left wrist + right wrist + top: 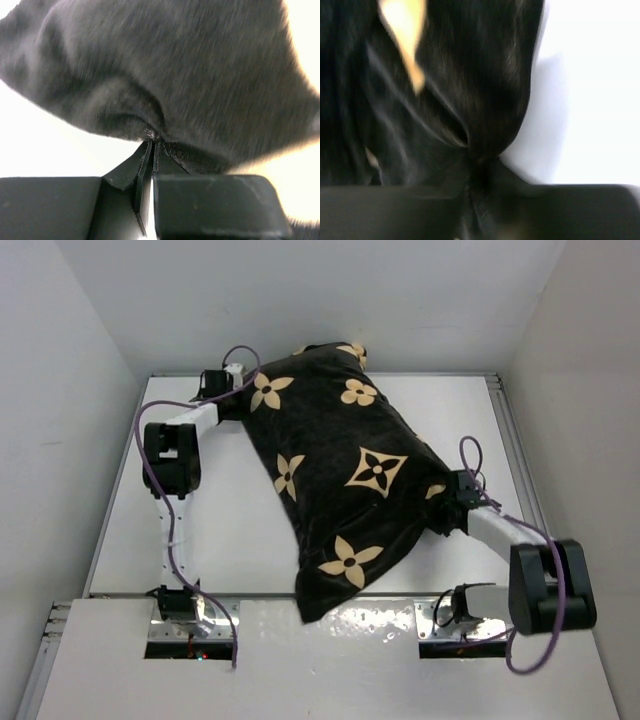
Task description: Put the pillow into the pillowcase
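Looking down from the overhead camera, I see the pillowcase [340,480] slung between both arms, lifted off the white table [230,530]. It runs as a slanted band from the far-left corner toward the near-right. Its black plush is spread wide, and the tan flowers and one diamond star face up at me. The body of the case looks flat and slack. Every opening is turned away or folded under, so I cannot tell from any view what sits inside it. No part of the pillow shows in any of the three views.

One pointed corner of the case droops at the near edge, hanging over the metal strip between the two arm bases. The opposite end bunches up against the back wall.

On the left wrist camera, the left gripper [151,145] has its fingers [142,165] pressed together. A small pucker of the dark fabric is pinched right at the tips, and the cloth balloons upward from that point.

The right wrist feed is blurred. Even so, I can make out the right gripper [472,167] clamped on a gathered fold, with creases fanning out from the pinch and a sliver of tan print above.

A purple cable [150,455] loops along the left arm.
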You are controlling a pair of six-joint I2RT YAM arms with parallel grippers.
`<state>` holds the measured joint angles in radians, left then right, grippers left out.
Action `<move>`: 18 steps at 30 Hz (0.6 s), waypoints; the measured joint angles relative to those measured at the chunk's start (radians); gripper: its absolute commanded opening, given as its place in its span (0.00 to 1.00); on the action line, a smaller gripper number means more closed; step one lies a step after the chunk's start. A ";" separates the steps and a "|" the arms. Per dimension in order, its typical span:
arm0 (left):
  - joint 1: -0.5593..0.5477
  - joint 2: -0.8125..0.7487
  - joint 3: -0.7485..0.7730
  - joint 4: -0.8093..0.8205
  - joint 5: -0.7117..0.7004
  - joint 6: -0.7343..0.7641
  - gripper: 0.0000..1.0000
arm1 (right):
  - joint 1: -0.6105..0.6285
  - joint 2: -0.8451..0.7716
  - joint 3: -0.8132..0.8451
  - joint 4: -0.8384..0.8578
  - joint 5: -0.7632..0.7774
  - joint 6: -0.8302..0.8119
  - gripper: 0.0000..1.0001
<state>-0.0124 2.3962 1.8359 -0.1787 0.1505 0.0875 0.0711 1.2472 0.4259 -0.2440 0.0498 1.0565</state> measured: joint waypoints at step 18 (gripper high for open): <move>0.174 -0.713 -0.696 -0.424 0.143 0.428 0.79 | -0.201 0.637 1.119 -0.101 -0.238 -0.329 0.99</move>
<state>0.1616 1.6833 1.1397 -0.6029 0.2935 0.5159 -0.1303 1.8843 1.5452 -0.3454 -0.1879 0.7277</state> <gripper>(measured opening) 0.694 0.982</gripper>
